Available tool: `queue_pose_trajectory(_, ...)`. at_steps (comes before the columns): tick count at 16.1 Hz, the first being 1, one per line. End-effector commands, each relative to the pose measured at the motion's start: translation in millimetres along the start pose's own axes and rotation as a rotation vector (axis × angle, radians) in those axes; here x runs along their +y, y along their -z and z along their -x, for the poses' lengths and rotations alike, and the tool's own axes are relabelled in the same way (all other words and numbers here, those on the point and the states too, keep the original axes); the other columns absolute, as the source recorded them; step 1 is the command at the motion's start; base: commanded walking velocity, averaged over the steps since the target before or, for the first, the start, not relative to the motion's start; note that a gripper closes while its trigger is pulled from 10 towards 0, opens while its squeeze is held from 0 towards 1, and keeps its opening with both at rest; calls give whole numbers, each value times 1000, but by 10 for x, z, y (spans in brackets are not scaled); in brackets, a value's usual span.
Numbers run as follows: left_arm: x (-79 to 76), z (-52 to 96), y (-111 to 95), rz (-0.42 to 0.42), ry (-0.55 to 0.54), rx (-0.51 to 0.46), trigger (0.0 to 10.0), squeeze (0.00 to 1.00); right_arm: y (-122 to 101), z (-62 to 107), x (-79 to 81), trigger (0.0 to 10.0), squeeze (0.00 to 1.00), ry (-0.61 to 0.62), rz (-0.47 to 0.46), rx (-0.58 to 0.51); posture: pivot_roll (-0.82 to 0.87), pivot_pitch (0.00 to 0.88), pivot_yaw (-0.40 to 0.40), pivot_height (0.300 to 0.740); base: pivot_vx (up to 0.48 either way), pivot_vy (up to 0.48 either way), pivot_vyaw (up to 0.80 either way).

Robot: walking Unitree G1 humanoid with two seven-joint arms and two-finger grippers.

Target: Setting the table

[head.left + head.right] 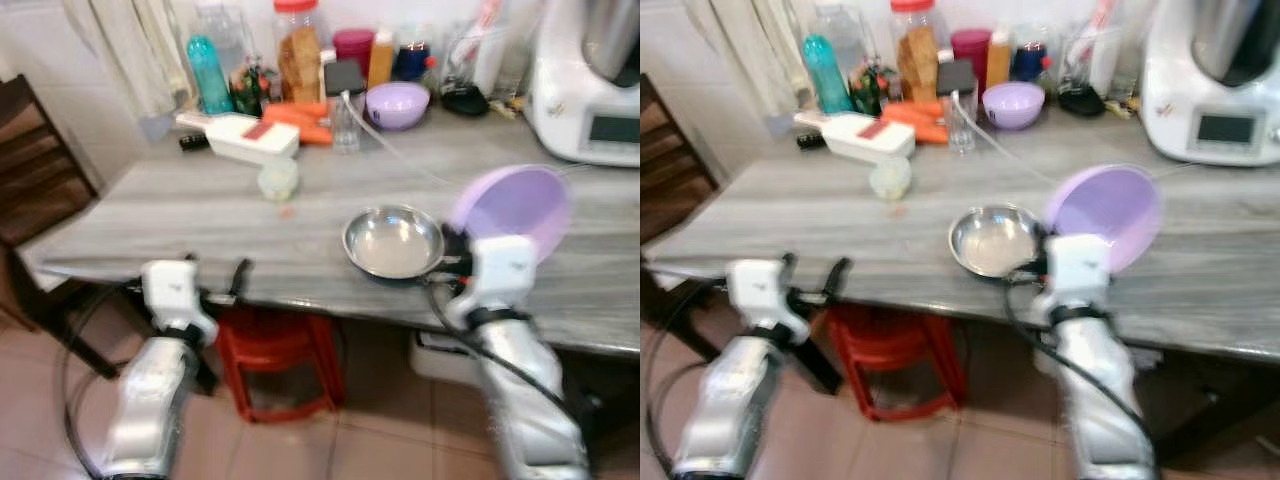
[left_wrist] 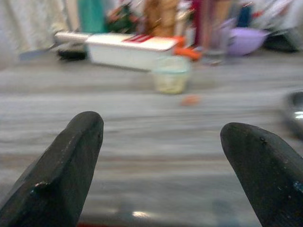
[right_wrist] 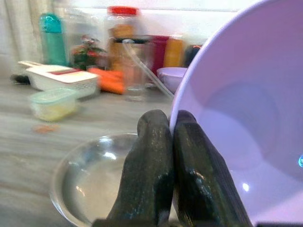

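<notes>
My right gripper (image 3: 171, 127) is shut on the rim of a lilac bowl (image 1: 515, 208), which it holds tilted on edge above the grey table (image 1: 200, 215). Just left of it a shiny steel bowl (image 1: 393, 241) rests near the table's front edge. My left gripper (image 2: 161, 156) is open at the front edge on the left, with nothing between its fingers (image 1: 238, 277). A small lidded container (image 1: 279, 178) stands mid-table.
At the back stand a second lilac bowl (image 1: 397, 104), a white slicer box (image 1: 250, 137), carrots, jars and bottles. A white kitchen machine (image 1: 590, 85) fills the back right. A red stool (image 1: 275, 350) sits under the table, a dark chair (image 1: 35, 170) on the left.
</notes>
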State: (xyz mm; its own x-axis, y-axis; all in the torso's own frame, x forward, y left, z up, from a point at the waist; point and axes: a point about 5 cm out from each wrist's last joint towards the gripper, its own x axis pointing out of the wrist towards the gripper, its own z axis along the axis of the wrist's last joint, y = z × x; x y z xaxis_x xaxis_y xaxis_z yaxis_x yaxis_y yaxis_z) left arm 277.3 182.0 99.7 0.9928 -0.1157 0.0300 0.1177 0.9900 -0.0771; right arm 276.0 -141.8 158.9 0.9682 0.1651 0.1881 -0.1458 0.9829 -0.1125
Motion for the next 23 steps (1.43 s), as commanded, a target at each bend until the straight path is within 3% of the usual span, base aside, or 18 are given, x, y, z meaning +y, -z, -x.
queue_pose_trajectory(1,-52,-30,-42,3,16,-16,10000,0,-25,16,-77,10000,0,22,19,-13,-125,59,96,740,480,0,0)
queue_pose_trajectory(6,-77,-36,-35,35,9,-22,10000,0,-25,11,-60,10000,0,2,29,-16,-124,51,91,740,299,0,0)
queue_pose_trajectory(13,-104,115,-23,-27,105,-20,10000,0,-35,18,27,10000,0,-81,53,-15,-127,56,86,740,0,0,0)
queue_pose_trajectory(16,-114,202,-13,-46,175,-11,10000,0,-28,20,128,10000,0,-189,63,-12,-121,58,84,740,0,0,0)
queue_pose_trajectory(20,-304,318,-16,-14,421,10,10000,0,19,-15,363,10000,0,-464,83,37,-117,57,82,740,0,0,0)
queue_pose_trajectory(23,-323,332,-20,-32,451,6,10000,0,83,-93,409,10000,0,-542,112,72,-117,55,83,740,0,0,0)
